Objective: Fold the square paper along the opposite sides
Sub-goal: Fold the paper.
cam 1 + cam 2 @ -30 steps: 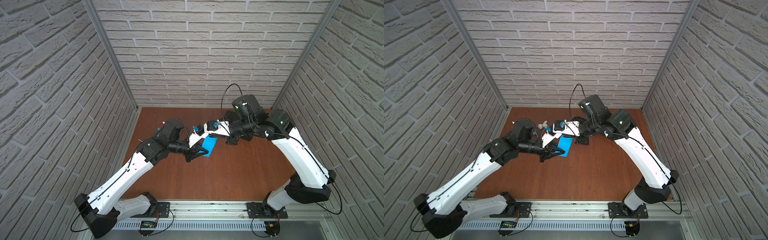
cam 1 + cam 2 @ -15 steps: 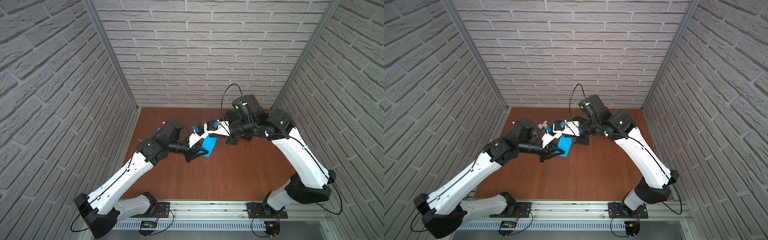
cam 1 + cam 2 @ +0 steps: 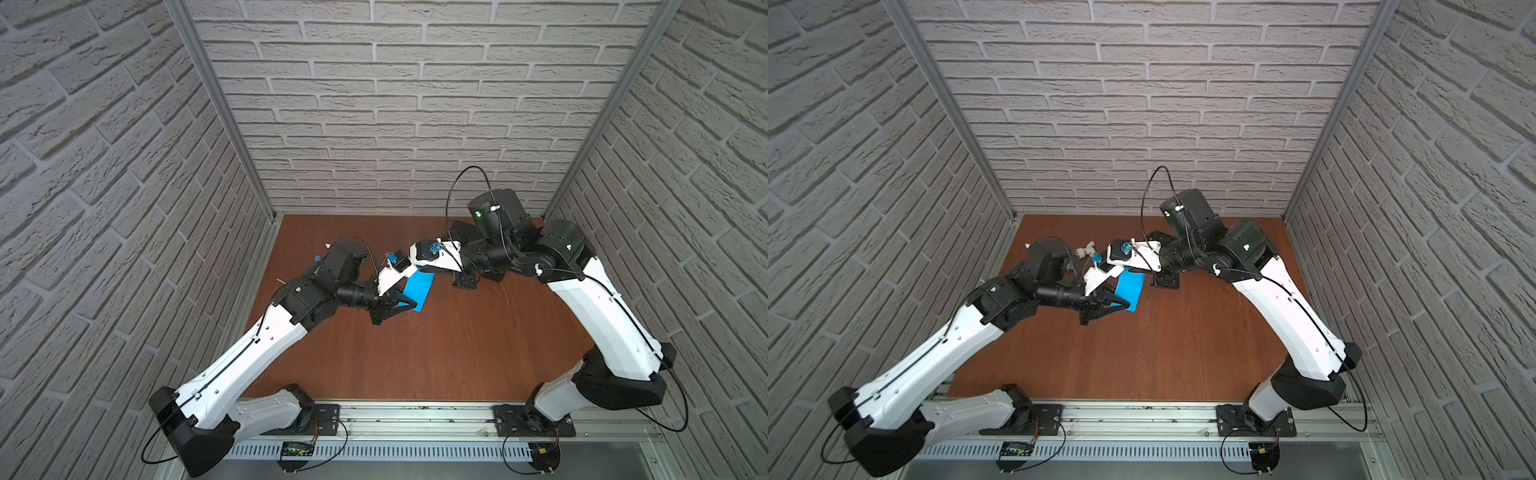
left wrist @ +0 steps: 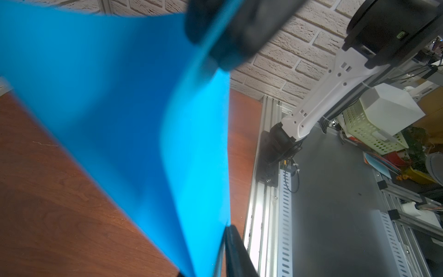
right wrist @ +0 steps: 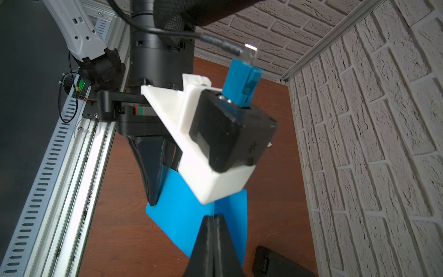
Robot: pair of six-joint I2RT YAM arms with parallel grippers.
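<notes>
Left side: the left tool (image 5: 152,201) has its jaws part open at one corner of the square paper (image 3: 419,289). The right wrist view shows its dark tips part open around the blue sheet at that corner. Centre: the paper is over the middle of the bench (image 3: 415,353), towards the back, and spans the gap between the two arms. In the left wrist view it rises from the left tool's fingers towards the other arm with bare wood showing below, so at least that part appears lifted clear. Whether any edge rests on the wood cannot be told. The sheet is bowed, not flat, with a soft bend along its length and no sharp crease that I can confirm. A line running from the right tool's tip in the right wrist view may be a bend or an overlapped edge; undetermined. Right side: the right tool (image 5: 213,219) is fully closed, tips together on the sheet's opposite margin. A black case (image 5: 278,263) lies just beyond it, apart from the paper. Assessment: pick-up is done but the two-point hold is not, and the fold is under way at most. Outstanding items are the two-point hold, bringing the opposite sides together, squaring the edges, laying the sheet down and pressing the crease.
</notes>
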